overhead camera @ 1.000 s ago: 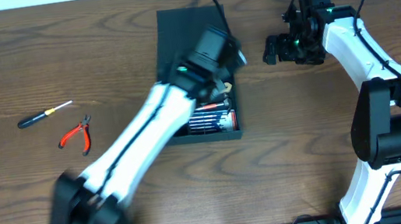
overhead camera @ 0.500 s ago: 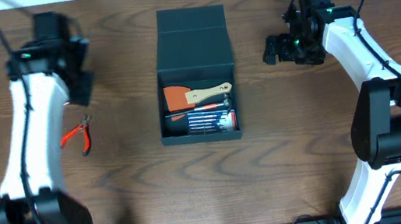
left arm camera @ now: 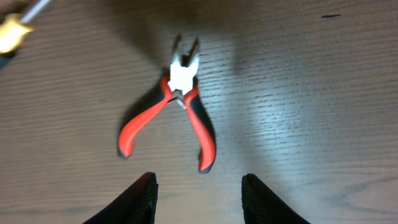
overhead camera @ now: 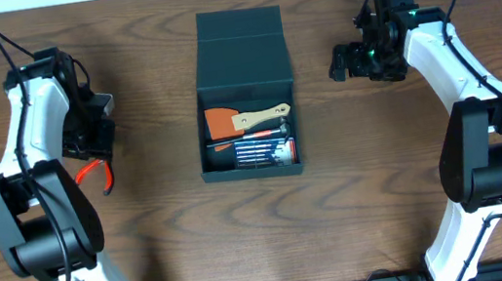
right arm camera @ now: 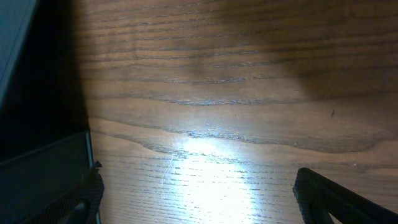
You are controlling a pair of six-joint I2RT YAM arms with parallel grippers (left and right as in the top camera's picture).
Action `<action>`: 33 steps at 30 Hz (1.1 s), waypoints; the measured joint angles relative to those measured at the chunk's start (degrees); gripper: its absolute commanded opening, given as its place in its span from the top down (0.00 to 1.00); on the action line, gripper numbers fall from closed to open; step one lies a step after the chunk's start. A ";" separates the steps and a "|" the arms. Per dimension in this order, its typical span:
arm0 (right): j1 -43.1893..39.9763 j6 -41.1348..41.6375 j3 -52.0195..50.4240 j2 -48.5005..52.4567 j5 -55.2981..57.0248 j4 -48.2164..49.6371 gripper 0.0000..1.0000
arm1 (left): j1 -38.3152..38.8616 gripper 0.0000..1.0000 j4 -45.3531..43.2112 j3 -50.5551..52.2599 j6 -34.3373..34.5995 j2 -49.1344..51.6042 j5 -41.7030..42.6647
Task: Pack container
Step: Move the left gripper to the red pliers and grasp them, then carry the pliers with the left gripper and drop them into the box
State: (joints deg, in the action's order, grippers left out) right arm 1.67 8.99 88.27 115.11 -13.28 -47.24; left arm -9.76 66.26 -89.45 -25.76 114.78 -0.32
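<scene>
Overhead view has the container [overhead camera: 243, 58] sitting in the middle of the table [overhead camera: 387, 200], flap lid thrown back on the side away from the arm bases, so the open part faces up at us. Inside the container we can make out a scraper [overhead camera: 246, 117] with an orange blade and a wooden handle, and next to it a row of small drivers or bits [overhead camera: 260, 151], too small to tell which. We reckon the container is light cardboard-ish stuff: matte, so not slippery, but the walls would probably buckle under a hard pinch. Safest hold looks like the free edge of the flap, to fold it over, or a gentle push on a side wall rather than lifting it loaded.

Well off the container's left side lie the red-handled pliers [left arm camera: 177, 106], with a blurry yellow-handled tool [left arm camera: 11, 31] just beyond them. The left gripper [left arm camera: 199, 199] hangs right above the pliers, fingers only partly open, nothing in them. Near the container's right side the right gripper [right arm camera: 199, 205] is wide open and empty too.
</scene>
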 measured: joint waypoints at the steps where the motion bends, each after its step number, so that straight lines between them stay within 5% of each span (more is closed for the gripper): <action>1: 0.00 0.02 0.00 0.00 0.00 0.00 0.01 | 0.00 0.57 -0.07 0.02 0.00 0.35 0.17; 22: 0.00 0.02 0.00 0.00 0.00 -0.02 0.01 | 0.02 0.57 -12.81 12.61 0.48 2.01 0.33; 29: 0.02 0.00 0.00 0.00 0.00 0.00 0.01 | 0.02 0.87 -15.76 13.49 2.21 1.25 0.94; 33: 0.00 0.00 0.00 0.00 0.00 -0.02 0.01 | 0.02 0.94 -16.09 13.55 3.43 1.14 0.81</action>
State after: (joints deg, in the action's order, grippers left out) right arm 1.67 8.99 88.27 115.11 -13.28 -47.27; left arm -9.74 50.17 -75.90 -22.33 115.92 0.49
